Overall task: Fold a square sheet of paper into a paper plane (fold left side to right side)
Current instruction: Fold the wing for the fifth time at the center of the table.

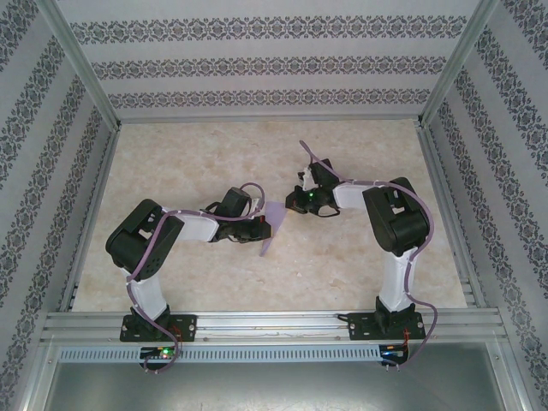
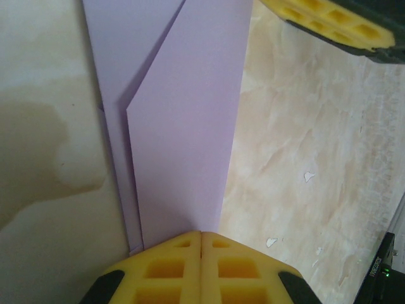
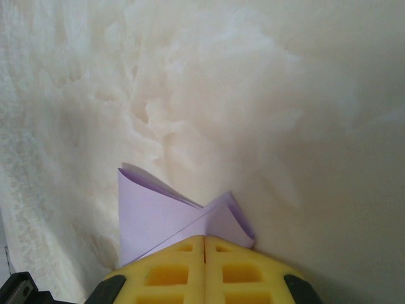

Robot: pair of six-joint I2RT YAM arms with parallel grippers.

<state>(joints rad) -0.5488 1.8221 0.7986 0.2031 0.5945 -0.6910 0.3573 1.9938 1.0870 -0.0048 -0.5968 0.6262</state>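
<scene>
The folded paper sheet point(image 1: 272, 224) sits near mid-table point(image 1: 360, 154) between the arms. The left pincer point(image 2: 201, 244) is pressed shut on its narrow end, and the right pincer point(image 3: 204, 244) pinches a folded corner. Its long edges run straight. Open table lies all round, with the patterned walls point(image 1: 43, 171) well apart.

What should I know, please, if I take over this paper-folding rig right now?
Left gripper: shut on the folded lilac paper, pinching one end.
Right gripper: shut on its opposite end.
Paper: held between both arms over the middle of the marble-look table.
Done: lengthwise and diagonal creases are in; it is a narrow layered strip.
To do: any last folds, then release; whether it is finished I cannot tell.
</scene>
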